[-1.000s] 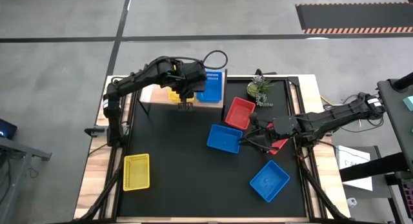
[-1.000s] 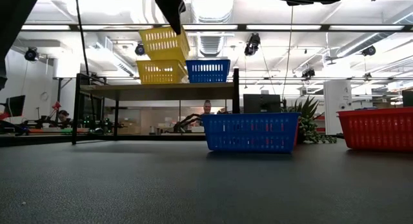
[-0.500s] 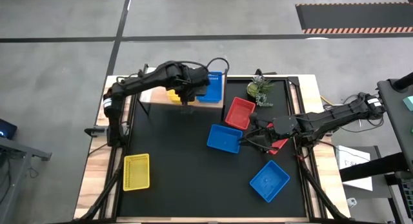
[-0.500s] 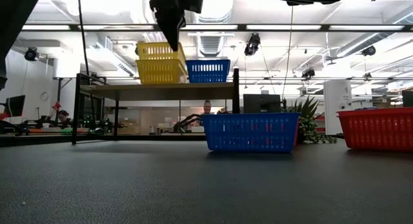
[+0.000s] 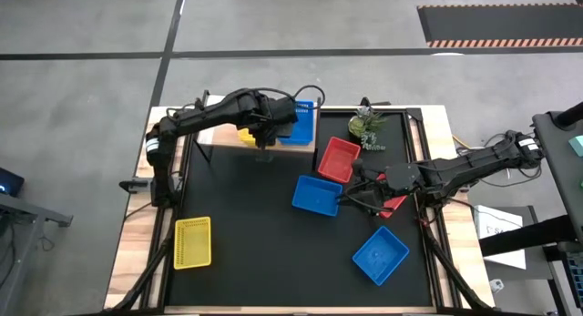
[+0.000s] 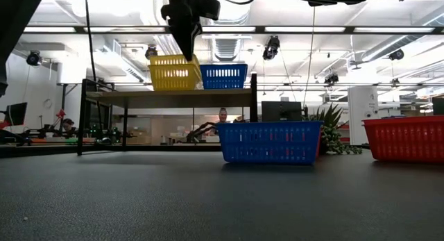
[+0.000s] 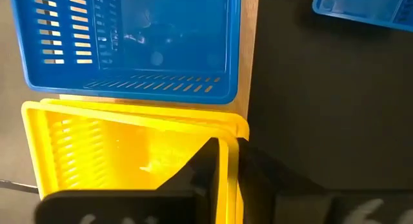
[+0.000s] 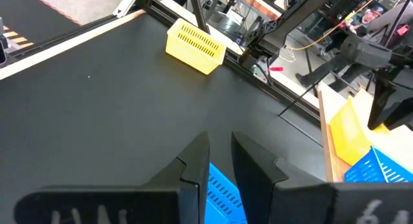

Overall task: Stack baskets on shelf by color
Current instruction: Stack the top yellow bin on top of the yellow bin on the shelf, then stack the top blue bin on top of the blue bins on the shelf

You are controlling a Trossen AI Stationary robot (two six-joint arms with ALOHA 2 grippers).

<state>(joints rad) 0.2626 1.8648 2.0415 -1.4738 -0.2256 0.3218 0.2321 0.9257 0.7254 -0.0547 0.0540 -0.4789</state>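
Shelf [image 6: 166, 97]: standing at the far edge of the table, carrying a yellow stack [image 6: 173, 73] and, touching it on one side, a blue basket on the shelf [image 6: 223, 76].
Yellow stack: two yellow baskets are nesting one inside the other; nothing is lying inside the top one.
Blue basket on the shelf: sitting level and holding nothing.
Left gripper [image 7: 228, 161]: reaching over the shelf; its fingers are straddling the near wall of the top yellow basket at a narrow gap, one inside and one outside.
Change at the stack: one second earlier the top yellow basket was tilting above the lower one; half a second earlier it was riding higher; it is now sitting fully down and level.
Right gripper [image 8: 220, 161]: waiting high over the table above the side of the middle blue basket [image 5: 317, 195]; its fingers are standing narrowly apart with nothing between them, unchanged from before.
Loose baskets: a red basket [image 5: 338, 159], a near blue basket [image 5: 380, 254] and a lone yellow basket [image 5: 192, 241] are lying on the table, each holding nothing, where they lay before.
Potted plant [image 5: 367, 125]: standing beside the red basket.
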